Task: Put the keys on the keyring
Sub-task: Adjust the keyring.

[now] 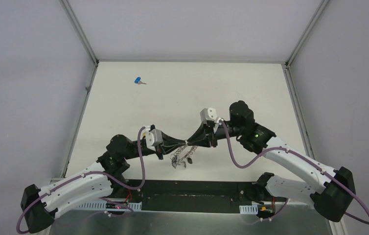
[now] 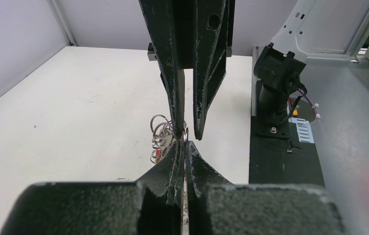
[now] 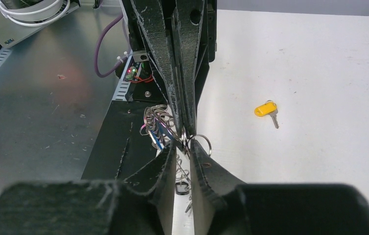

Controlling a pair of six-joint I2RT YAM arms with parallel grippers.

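The left claw is clamping the keyring above the desk, steadying it while the right claw, fingers narrowly apart, is straddling its rim.

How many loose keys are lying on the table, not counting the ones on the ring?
1. The blue key lies far back on the left of the table. Others may be hidden.

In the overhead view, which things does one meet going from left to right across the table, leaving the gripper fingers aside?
Small blue-headed silver key → white camera block on the left wrist → grey metal keyring with hanging silver keys → white camera block on the right wrist.
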